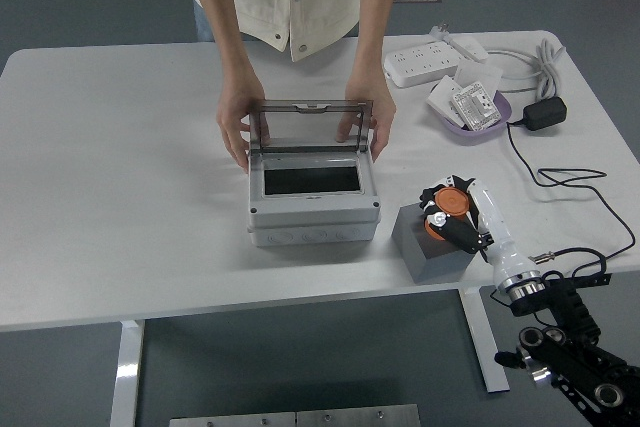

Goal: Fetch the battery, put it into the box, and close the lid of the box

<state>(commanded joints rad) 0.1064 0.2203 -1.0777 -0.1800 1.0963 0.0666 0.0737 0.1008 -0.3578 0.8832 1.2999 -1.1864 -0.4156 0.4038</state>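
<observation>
Spreading wide and bare, the left half of the table leaves free room up to the grey box, which sits near the middle with its clear lid raised and steadied by a person's two hands at the far side. Right of it, close to the table's near edge, the right hand (wrist angled in from the lower right) curls its fingers around the orange battery atop a grey block, cables trailing beyond.
</observation>
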